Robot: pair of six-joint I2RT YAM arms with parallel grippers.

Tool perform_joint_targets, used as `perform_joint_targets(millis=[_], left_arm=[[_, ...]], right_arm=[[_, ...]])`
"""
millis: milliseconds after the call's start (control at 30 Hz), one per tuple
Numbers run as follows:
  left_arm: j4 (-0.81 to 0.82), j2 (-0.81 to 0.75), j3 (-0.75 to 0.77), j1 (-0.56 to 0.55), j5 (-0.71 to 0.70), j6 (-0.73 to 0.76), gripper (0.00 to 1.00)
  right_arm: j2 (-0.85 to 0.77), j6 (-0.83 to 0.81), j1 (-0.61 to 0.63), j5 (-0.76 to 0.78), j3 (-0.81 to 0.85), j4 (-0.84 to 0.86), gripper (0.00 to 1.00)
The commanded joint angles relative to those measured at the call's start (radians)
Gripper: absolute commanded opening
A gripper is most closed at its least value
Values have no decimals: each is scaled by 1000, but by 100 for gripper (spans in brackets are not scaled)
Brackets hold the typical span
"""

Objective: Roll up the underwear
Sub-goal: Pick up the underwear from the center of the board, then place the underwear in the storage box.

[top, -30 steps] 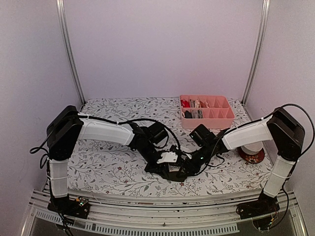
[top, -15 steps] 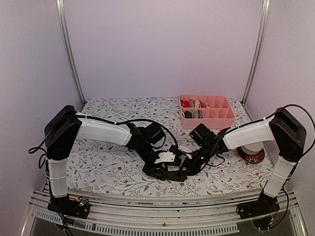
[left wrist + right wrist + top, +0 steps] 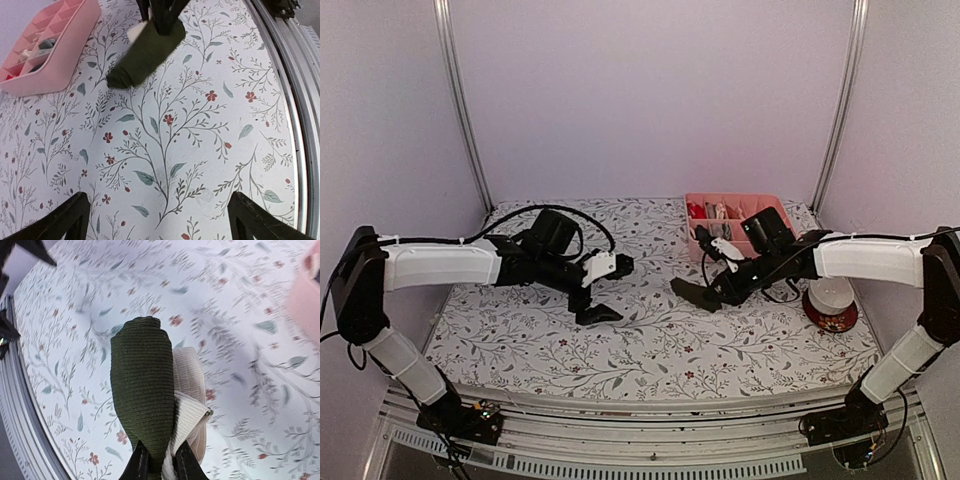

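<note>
Tray: pink divided tray (image 3: 62,52) at the worktop's (image 3: 650,345) far right; left compartments hold rolled garments (image 3: 708,212), red, whitish, dark.
Underwear: olive-green roll (image 3: 142,395), whitish layer beside it, just before the tray.
Right gripper (image 3: 157,460): clamped on the roll.
Left gripper (image 3: 160,225): spread wide, empty.

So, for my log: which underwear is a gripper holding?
The olive roll, whitish cloth alongside, pinched by the right gripper; the rest lie in the tray.

- Your underwear (image 3: 142,390) was dark olive green and finely ribbed, with a cream ribbed piece beside it.
- Your counter (image 3: 165,150) was white, printed with grey-green leafy sprigs and small red flowers.
- Your tray (image 3: 55,55) was plain pink.
- Your left hand (image 3: 160,227) and right hand (image 3: 160,462) had black fingers.
</note>
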Motion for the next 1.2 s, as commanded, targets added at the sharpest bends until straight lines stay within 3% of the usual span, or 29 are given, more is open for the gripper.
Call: perform_joint_targets(millis=[0,233,467,567,700,1167], left_arm=[[244,-20,-136,62,-18,-75,99],[483,-20,-284,74,6,-155,99],[538,0,-316,75,7,-168,98],[531,18,-307,74,18,-175,99],[523,15,-301,75,19,-180,98],[550,-9,-322,75,1,-173,99]], right_arm=[[-43,45,-83,124,143,-31,2],[55,76,-215,277,401,-51,2],[233,212,-253,489,565,-54,2],[297,249,-253,489,612,-73,2],[350,367,-256,651,660,-130,2],[508,424,-285,675,710,-106,2]])
